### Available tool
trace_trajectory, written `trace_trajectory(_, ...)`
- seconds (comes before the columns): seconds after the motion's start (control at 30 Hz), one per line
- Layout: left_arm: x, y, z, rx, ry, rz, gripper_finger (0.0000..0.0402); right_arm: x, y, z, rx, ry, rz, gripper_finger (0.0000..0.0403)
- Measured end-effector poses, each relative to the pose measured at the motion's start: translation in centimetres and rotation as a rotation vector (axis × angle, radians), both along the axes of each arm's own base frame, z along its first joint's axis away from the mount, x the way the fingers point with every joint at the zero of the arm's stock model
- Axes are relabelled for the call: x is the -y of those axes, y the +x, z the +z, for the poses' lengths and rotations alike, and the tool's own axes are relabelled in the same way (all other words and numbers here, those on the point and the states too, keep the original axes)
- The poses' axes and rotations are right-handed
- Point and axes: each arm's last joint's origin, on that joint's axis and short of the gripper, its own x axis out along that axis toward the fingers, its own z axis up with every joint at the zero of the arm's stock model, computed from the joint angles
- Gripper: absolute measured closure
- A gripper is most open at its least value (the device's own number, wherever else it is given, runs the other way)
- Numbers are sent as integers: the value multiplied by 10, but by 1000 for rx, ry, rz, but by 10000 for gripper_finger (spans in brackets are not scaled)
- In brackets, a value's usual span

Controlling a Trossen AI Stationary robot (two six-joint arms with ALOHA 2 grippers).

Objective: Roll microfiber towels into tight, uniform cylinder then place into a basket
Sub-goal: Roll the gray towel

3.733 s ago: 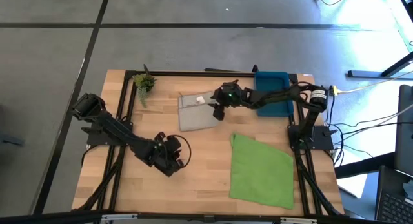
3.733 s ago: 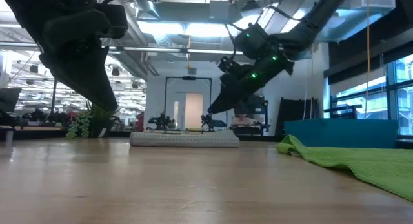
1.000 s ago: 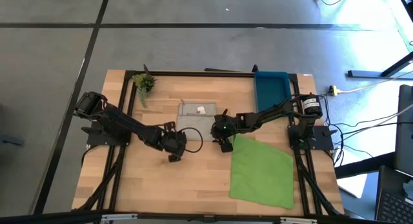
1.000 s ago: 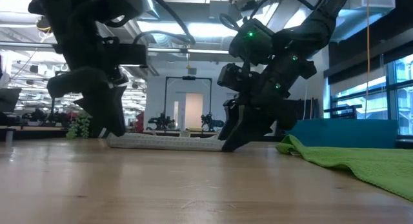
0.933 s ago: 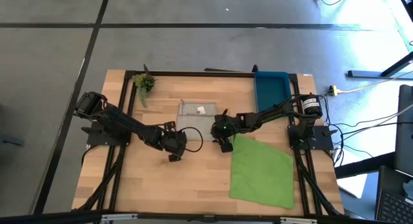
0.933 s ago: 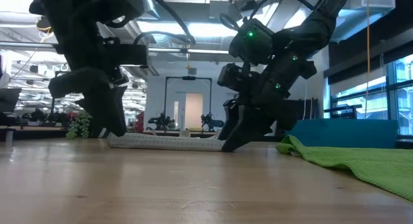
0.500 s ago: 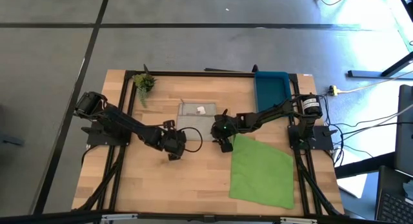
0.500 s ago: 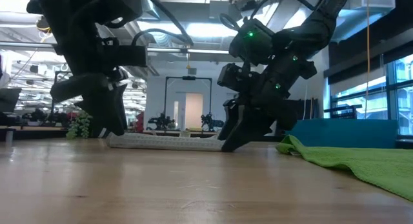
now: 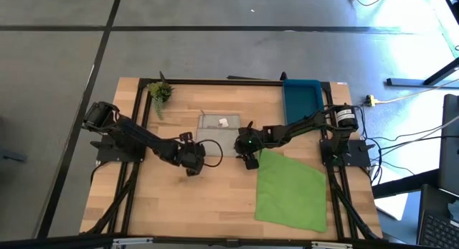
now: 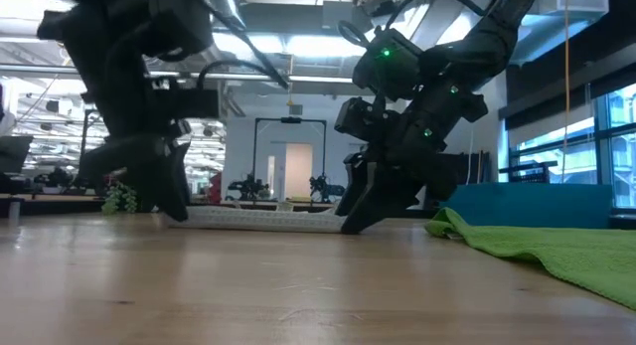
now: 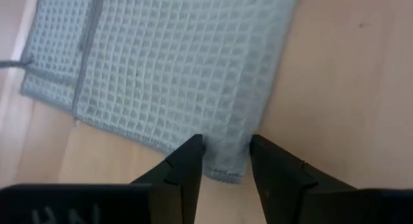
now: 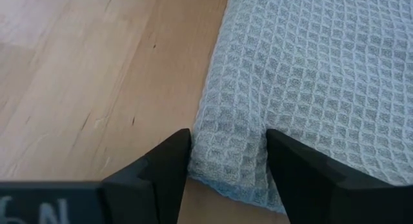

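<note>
The light grey towel (image 9: 219, 128) with its white tag (image 9: 223, 123) lies flat at the table's middle far side; it shows as a low slab in the low view (image 10: 263, 216). My left gripper (image 9: 193, 153) is open at its near left corner (image 11: 226, 161), fingers pointing down on either side. My right gripper (image 9: 247, 153) is open at its near right corner (image 12: 226, 156), likewise straddling it. The green towel (image 9: 290, 188) lies spread at the near right. The blue basket (image 9: 303, 100) stands at the far right. My left gripper's fingers (image 11: 186, 167) stand on either side of the towel's corner edge (image 11: 227, 171), coming from above; I cannot tell whether they touch the cloth. My right gripper's fingers (image 12: 303, 175) stand across the near right corner (image 12: 222, 175), low at the table (image 10: 350, 224); touch cannot be told.
A small green plant sprig (image 9: 160, 92) lies at the far left corner. The green towel's far corner (image 9: 262, 153) lies right beside my right gripper. Bare wood (image 9: 215, 199) shows in the near middle.
My left gripper has moved a little toward the table's far edge, closing in on the grey towel's near left corner. My right gripper has moved toward the near side and down, to the grey towel's near right corner. The towels have stayed where they were.
</note>
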Motion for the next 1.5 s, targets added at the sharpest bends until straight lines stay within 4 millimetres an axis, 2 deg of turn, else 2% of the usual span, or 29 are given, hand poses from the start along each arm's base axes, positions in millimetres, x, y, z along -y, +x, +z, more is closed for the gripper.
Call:
trace_trajectory(0.33,-9,-7,-14,41,-42,25,288,0,0,0,-1,13,-18,195)
trace_trajectory(0.43,-10,-9,-17,29,-47,23,320,0,0,0,-1,19,-46,197)
trace_trajectory(0.53,-10,-12,-19,14,-52,20,374,0,0,0,-2,4,-65,211)
trace_trajectory(0.6,-11,-12,-20,10,-52,20,393,0,1,0,-1,3,-67,232)
trace_trajectory(0.7,-10,-13,-20,8,-53,18,395,0,1,1,3,1,-72,279)
trace_trajectory(0.83,-10,-13,-20,6,-56,20,399,1,1,1,2,4,-89,363)
trace_trajectory(0.9,-10,-13,-20,5,-56,19,400,0,1,1,1,11,-82,384)
trace_trajectory(1.13,-10,-13,-21,2,-60,17,401,0,-2,14,-1,197,-11,374)
trace_trajectory(1.23,-10,-13,-21,1,-60,17,401,7,1,22,14,292,-13,383)
trace_trajectory(1.5,-5,-15,-22,-12,-33,-32,401,30,3,28,-3,481,-121,383)
